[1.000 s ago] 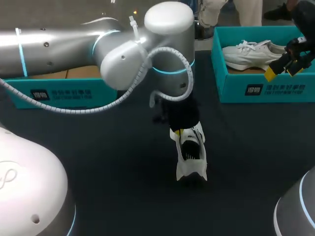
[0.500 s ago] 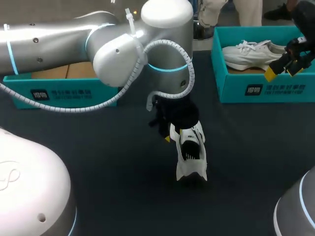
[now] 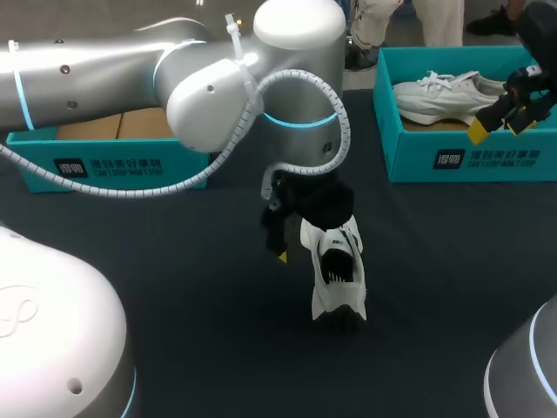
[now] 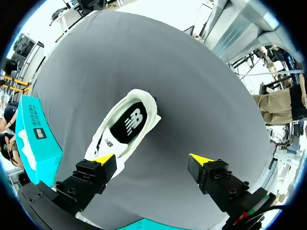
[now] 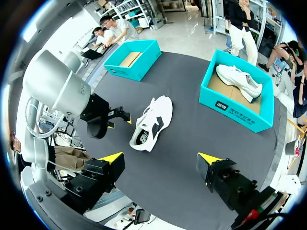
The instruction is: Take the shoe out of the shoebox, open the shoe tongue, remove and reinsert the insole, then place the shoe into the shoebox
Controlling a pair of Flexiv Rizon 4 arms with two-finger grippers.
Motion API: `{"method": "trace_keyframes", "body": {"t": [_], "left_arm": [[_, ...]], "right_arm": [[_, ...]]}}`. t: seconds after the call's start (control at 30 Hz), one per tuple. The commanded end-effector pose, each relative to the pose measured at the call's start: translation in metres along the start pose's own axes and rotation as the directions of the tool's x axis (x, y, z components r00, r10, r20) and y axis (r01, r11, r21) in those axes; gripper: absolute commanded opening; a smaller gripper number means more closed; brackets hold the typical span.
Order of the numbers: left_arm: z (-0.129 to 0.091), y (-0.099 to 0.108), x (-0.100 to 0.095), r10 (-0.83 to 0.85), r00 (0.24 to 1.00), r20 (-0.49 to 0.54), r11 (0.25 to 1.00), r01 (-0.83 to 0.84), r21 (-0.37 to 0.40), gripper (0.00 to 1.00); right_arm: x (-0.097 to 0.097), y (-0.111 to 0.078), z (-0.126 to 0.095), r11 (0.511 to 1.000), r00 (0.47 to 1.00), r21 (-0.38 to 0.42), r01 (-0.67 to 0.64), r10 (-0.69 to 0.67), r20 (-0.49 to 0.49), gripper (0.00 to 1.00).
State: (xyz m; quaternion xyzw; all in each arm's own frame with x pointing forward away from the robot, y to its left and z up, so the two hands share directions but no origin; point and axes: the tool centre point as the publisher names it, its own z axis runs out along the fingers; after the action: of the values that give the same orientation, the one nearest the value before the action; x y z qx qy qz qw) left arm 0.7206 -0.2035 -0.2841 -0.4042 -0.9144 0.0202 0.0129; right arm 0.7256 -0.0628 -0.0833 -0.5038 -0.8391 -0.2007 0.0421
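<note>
A white sneaker [image 3: 338, 277] with a dark inside rests on the black table [image 3: 191, 287], its toe end toward my left gripper [image 3: 296, 239]. That gripper hangs just above and beside the toe end, open and holding nothing. In the left wrist view the sneaker [image 4: 125, 125] lies ahead of the left gripper [image 4: 152, 159], close to one yellow-tipped finger [image 4: 103, 158]. My right gripper [image 3: 500, 126] is open over the right teal shoebox [image 3: 461, 158]. In the right wrist view the right gripper [image 5: 160, 158] stands high up, away from the sneaker [image 5: 151, 122].
The right teal shoebox [image 5: 235, 111] holds a second white shoe [image 3: 444, 94]. An empty teal shoebox [image 3: 104, 161] with a cardboard floor stands at the back left, partly behind my left arm [image 3: 174, 70]. The same empty box [image 5: 132, 60] shows in the right wrist view.
My left gripper was shut at the sneaker's tongue; its fingers have spread wide and let go, one tip swinging out to the left. The sneaker and the right arm have not moved.
</note>
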Motion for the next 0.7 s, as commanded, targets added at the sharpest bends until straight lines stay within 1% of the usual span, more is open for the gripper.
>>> {"method": "trace_keyframes", "body": {"t": [0.03,0.1,0.13,0.23,0.33,0.37,0.43,0.5,0.63,0.7], "left_arm": [[-0.007,-0.017,-0.001,-0.226,0.971,-0.081,0.973,0.221,-0.071,1.00],[-0.008,-0.021,0.004,-0.259,0.962,-0.082,0.966,0.257,-0.039,1.00],[-0.009,-0.024,0.010,-0.324,0.942,-0.083,0.946,0.322,-0.038,1.00],[-0.009,-0.030,0.021,-0.403,0.910,-0.095,0.915,0.401,-0.041,1.00],[-0.010,-0.035,0.030,-0.459,0.883,-0.092,0.888,0.457,-0.044,1.00],[-0.010,-0.037,0.033,-0.463,0.881,-0.099,0.886,0.463,-0.032,1.00],[-0.009,-0.043,0.039,-0.495,0.864,-0.094,0.869,0.494,-0.043,1.00],[-0.007,-0.049,0.044,-0.510,0.855,-0.096,0.860,0.509,-0.037,1.00],[0.004,-0.062,0.047,-0.545,0.836,-0.069,0.839,0.542,-0.058,1.00],[0.010,-0.067,0.045,-0.537,0.841,-0.064,0.844,0.533,-0.062,1.00]], "right_arm": [[-0.001,0.003,0.000,1.000,1.000,0.007,-0.001,0.001,-0.001,1.00],[-0.001,0.003,0.000,1.000,1.000,0.007,-0.001,0.001,-0.001,1.00],[-0.001,0.003,0.000,1.000,1.000,0.007,-0.001,0.001,-0.001,1.00],[-0.001,0.003,0.000,1.000,1.000,0.007,-0.001,0.001,-0.001,1.00],[-0.001,0.003,0.000,1.000,1.000,0.007,-0.001,0.001,-0.001,1.00],[-0.001,0.003,0.000,1.000,1.000,0.007,-0.001,0.001,-0.001,1.00],[-0.001,0.003,0.000,1.000,1.000,0.007,-0.001,0.001,-0.001,1.00],[-0.001,0.003,0.000,1.000,1.000,0.007,-0.001,0.001,-0.001,1.00],[-0.001,0.003,0.000,1.000,1.000,0.007,-0.001,0.001,-0.001,1.00],[-0.001,0.003,0.000,1.000,1.000,0.007,-0.001,0.001,-0.001,1.00]]}}
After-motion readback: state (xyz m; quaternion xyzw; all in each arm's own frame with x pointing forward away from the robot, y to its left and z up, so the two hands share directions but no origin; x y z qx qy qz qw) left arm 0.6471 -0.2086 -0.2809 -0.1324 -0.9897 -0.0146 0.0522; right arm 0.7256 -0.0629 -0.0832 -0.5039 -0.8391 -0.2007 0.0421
